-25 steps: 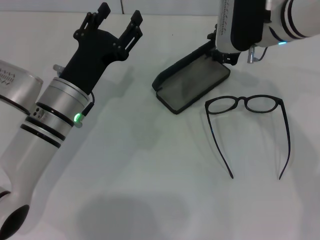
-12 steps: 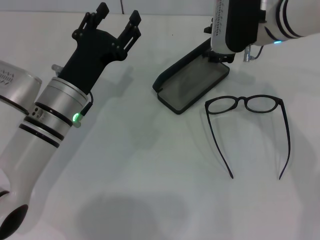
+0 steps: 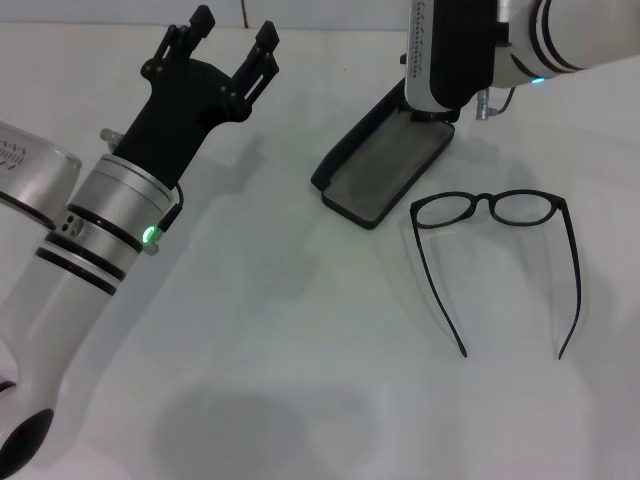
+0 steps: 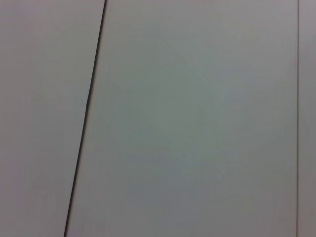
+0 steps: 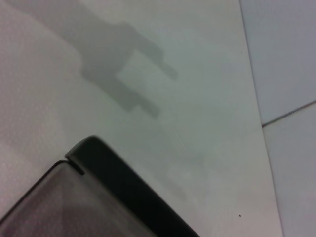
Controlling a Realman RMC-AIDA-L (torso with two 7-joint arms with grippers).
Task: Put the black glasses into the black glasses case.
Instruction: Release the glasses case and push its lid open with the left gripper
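glasses, the black glasses (image 3: pixel 490 208), are lying on the white surface (image 3: pixel 300 360) at the right, lenses toward the far side and both temple arms stretched out open toward the near edge. black glasses case (image 3: pixel 385 170) is sitting just to the far left of them, apart from the frame, lying open with its grey lining facing up; its lid is rising along the far left side, which the right wrist view is showing as a dark rim (image 5: pixel 128 182) above the lining. right pincer (image 3: pixel 432 112) is hanging at the far end of the case, right against or just over it, but the arm's white and black housing is covering the fingers, so how wide they are standing and whether they are gripping anything cannot be told. left pincer (image 3: pixel 232 38) is hovering at the far left, well apart from the case and the glasses, its two black fingers spread apart and holding nothing. left wrist view is showing only pale panels with a thin dark seam.
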